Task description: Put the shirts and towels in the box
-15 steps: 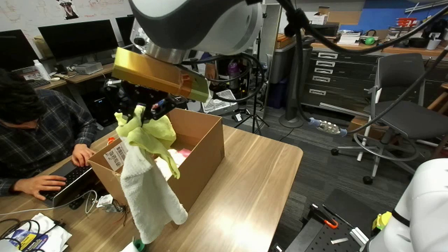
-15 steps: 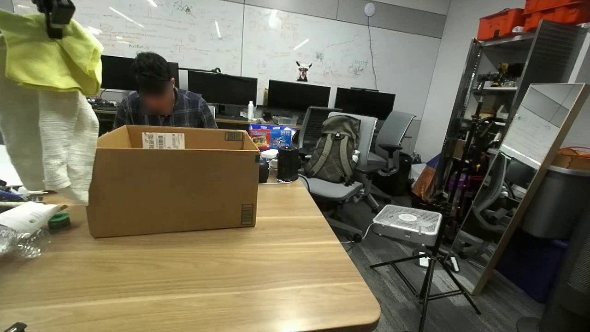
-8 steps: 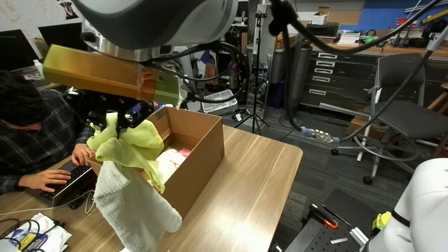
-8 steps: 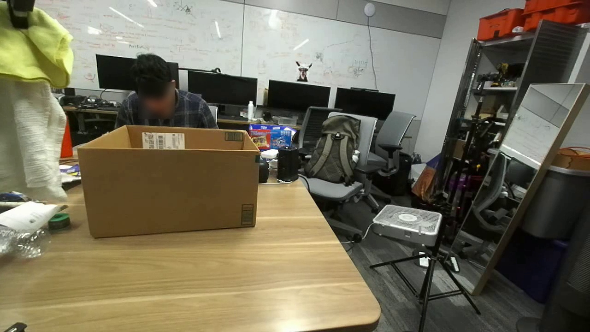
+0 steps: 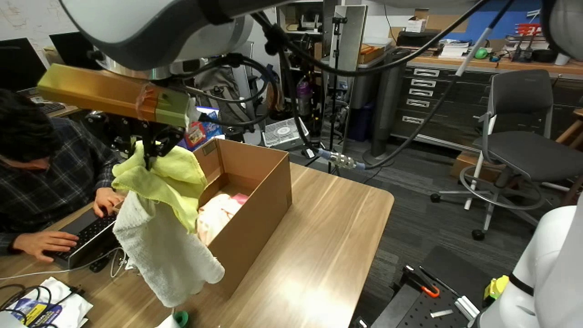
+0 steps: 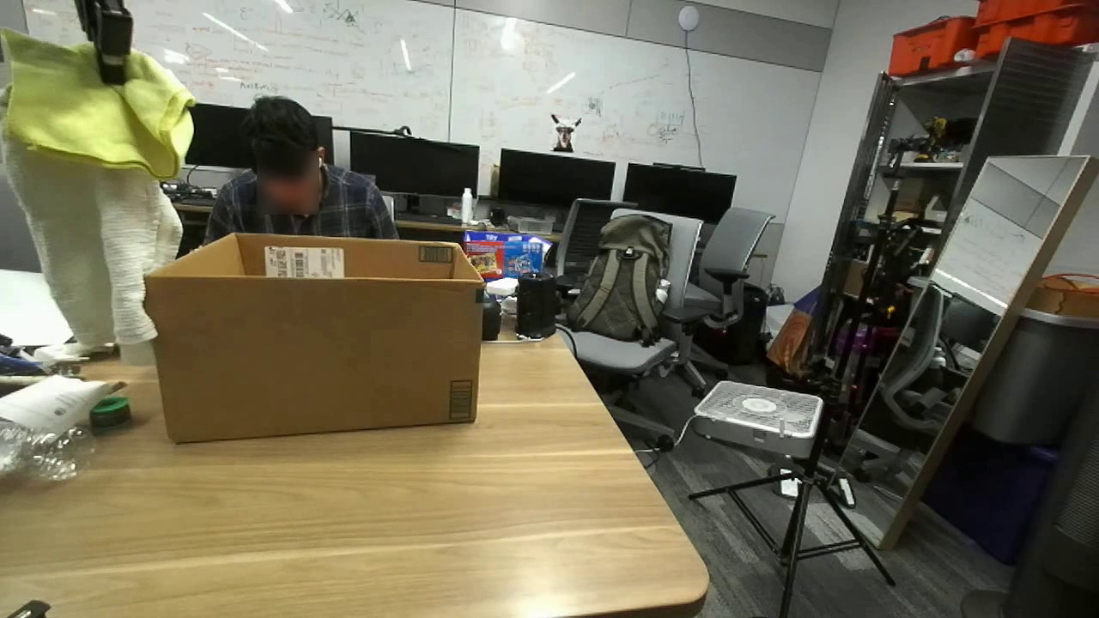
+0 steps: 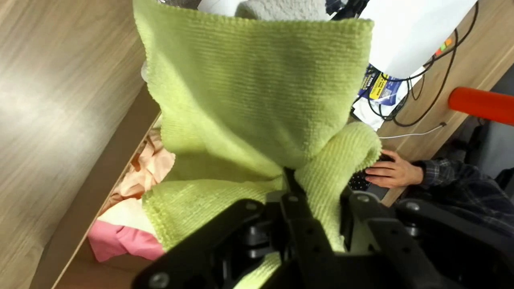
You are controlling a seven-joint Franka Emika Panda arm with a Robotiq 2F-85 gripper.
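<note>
My gripper (image 7: 317,184) is shut on a yellow-green towel (image 7: 257,88), which bunches between its fingers. Below that towel dangles a white towel (image 5: 164,250), apparently caught with it; in the wrist view only a fuzzy bit of white towel (image 7: 285,10) shows. Both hang above table height at one end of the brown cardboard box (image 5: 255,228), overlapping that end in an exterior view. Another exterior view puts the towels just off the side of the box (image 6: 318,352). Inside the box lie a pink cloth (image 7: 124,241) and peach-cream cloths (image 7: 148,168).
A person types at a laptop (image 5: 86,232) close beside the box. Cables and a white packet (image 5: 54,300) lie at the table corner, and a green tape roll (image 6: 110,412) sits near the box. The wooden table (image 5: 309,255) extends past the box. An orange-red cylinder (image 7: 482,104) stands nearby.
In an exterior view my gripper and the hanging towels have moved left, away from the box's middle, with the arm swinging along. Over the last half second they shifted only slightly. The grip is unchanged.
</note>
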